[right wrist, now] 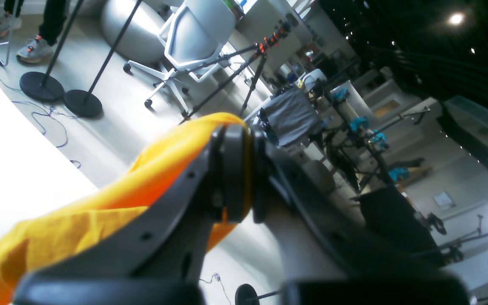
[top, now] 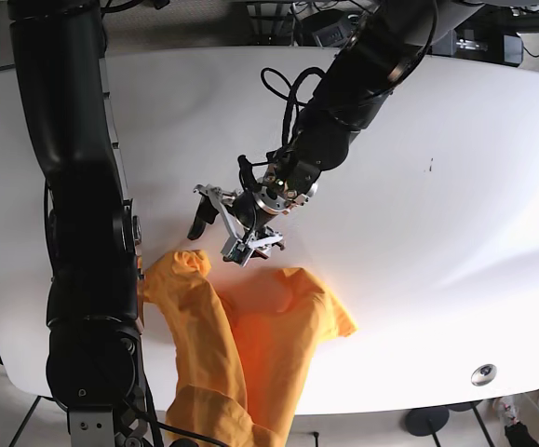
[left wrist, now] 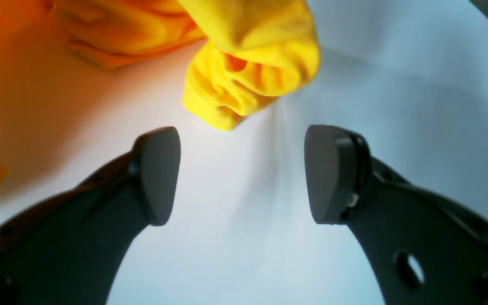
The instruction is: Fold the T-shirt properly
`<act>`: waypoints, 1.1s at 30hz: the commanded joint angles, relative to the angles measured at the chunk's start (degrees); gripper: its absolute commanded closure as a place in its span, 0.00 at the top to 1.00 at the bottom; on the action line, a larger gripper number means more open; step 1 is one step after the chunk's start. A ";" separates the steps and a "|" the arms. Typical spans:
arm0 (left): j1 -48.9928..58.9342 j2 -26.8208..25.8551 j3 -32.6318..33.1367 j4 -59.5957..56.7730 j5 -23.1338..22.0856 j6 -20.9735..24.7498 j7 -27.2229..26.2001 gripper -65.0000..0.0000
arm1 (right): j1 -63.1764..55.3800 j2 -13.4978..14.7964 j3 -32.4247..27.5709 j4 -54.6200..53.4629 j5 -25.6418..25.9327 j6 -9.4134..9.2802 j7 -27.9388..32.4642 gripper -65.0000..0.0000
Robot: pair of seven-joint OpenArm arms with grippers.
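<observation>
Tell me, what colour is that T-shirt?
Plain yellow-orange, no pattern visible; the T-shirt shows best in the base view.

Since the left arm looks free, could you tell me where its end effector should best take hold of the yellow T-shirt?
Probably the bunched sleeve end of the T-shirt, just ahead of the open left end effector. It stands up from the table in thick folds, so come straight forward, low, closing across the bunch.

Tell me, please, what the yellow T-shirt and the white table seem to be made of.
T-shirt: soft knit fabric, likely cotton, matte; it bunches into rounded folds near the open left gripper and drapes limply where the right gripper is shut on it.
Table: hard, smooth white surface with a slight sheen, perhaps laminate or painted board; no grain or texture shows.
</observation>
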 commanded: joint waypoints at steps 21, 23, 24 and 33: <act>-11.07 2.83 6.86 -18.04 -1.09 2.14 -13.92 0.67 | 2.60 0.92 0.29 1.04 0.67 -0.61 4.03 0.03; -9.84 2.83 6.86 -14.52 -2.41 2.14 -13.74 0.67 | 2.60 0.13 0.29 1.04 0.76 -0.61 4.21 0.03; -9.58 2.83 6.86 -12.15 -3.90 2.14 -13.57 0.67 | 2.60 -0.31 0.29 1.04 0.76 -0.61 4.29 0.03; -1.58 -2.26 6.33 9.30 -8.30 -0.50 -8.73 0.66 | 2.60 -7.26 -0.06 0.69 0.15 -0.61 4.38 0.03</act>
